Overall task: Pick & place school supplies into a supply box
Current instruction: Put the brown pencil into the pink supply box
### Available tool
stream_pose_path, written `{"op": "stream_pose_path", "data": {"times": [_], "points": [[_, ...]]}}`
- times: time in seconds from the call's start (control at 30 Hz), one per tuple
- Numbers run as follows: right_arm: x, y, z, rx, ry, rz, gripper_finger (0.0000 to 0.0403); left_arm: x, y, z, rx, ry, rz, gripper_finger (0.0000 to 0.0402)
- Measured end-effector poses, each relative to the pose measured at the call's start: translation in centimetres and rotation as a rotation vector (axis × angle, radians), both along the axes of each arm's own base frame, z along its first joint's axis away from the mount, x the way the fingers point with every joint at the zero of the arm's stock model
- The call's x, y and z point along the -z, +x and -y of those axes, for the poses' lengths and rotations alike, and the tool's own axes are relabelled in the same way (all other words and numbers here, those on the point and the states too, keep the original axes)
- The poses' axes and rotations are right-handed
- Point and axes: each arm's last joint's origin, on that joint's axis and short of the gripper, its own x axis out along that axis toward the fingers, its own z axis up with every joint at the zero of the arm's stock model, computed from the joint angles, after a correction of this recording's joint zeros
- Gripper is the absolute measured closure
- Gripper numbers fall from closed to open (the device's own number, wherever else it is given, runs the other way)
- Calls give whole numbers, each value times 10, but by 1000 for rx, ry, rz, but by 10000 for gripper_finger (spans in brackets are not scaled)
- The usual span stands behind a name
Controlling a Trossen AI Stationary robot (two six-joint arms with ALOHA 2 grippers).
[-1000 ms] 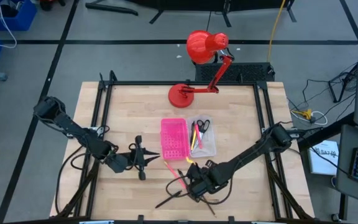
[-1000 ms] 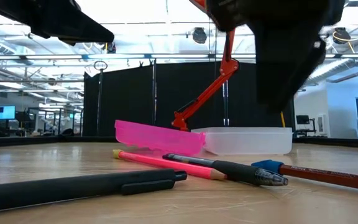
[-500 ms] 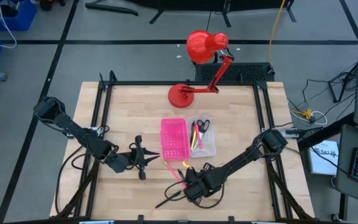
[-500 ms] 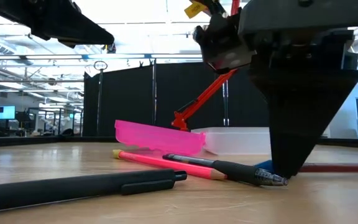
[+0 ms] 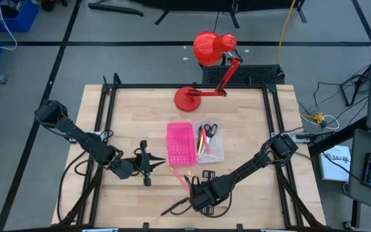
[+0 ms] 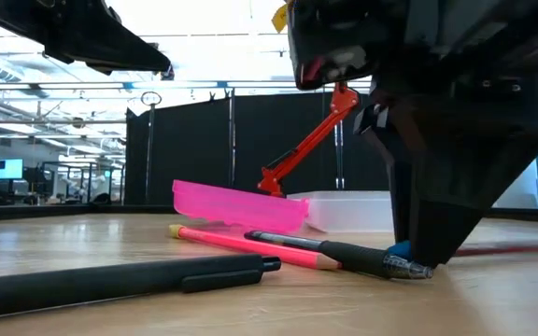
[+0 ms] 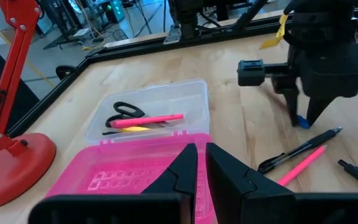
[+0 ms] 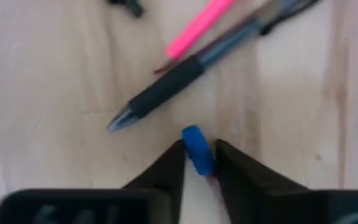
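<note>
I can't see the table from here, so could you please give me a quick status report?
Right hand down on the table, closed around the blue-tipped pencil. Left hand slightly open, empty, waiting beside the supply box. Black pen and pink pencil lie close by.

We see supply box (image 5: 210,152) mid-bench: clear tray joined to hot-pink perforated half (image 5: 180,143). Tray holds black-handled scissors (image 7: 122,113), pink pen (image 7: 146,120), yellow pencil (image 7: 134,129). Near bench front lie pink pencil (image 6: 250,246), black pen (image 8: 166,83), blue-tipped pencil (image 8: 197,150), long black pen (image 6: 110,282), all flat.
</note>
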Motion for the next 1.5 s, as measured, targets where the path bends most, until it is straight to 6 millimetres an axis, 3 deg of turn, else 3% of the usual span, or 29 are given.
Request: {"op": "stream_pose_path", "data": {"times": [0.13,0.3,0.43,0.6,0.77,1.0,1.07,1.27,1.37,1.5], "points": [[14,-8,4,-32,19,-42,385,0,0,0,0,0,0,360],[25,-14,8,48,82,-58,378,0,0,0,0,2,0,360],[14,-13,8,65,107,-15,384,0,0,0,0,1,0,360],[-33,-14,15,120,132,146,384,0,0,0,-1,-4,1,360],[-107,-14,35,247,185,430,384,0,0,0,-1,-6,3,360],[-179,-23,93,495,134,741,384,0,0,0,-2,-9,3,360],[-188,-24,115,567,126,799,384,0,0,0,-3,-10,4,360],[-180,-26,195,809,123,892,384,0,0,0,-1,-1,1,360],[-154,-29,226,880,170,849,384,0,0,0,-1,0,-1,360],[-117,-37,254,955,256,839,385,2,-1,-1,0,16,-24,360]]}}
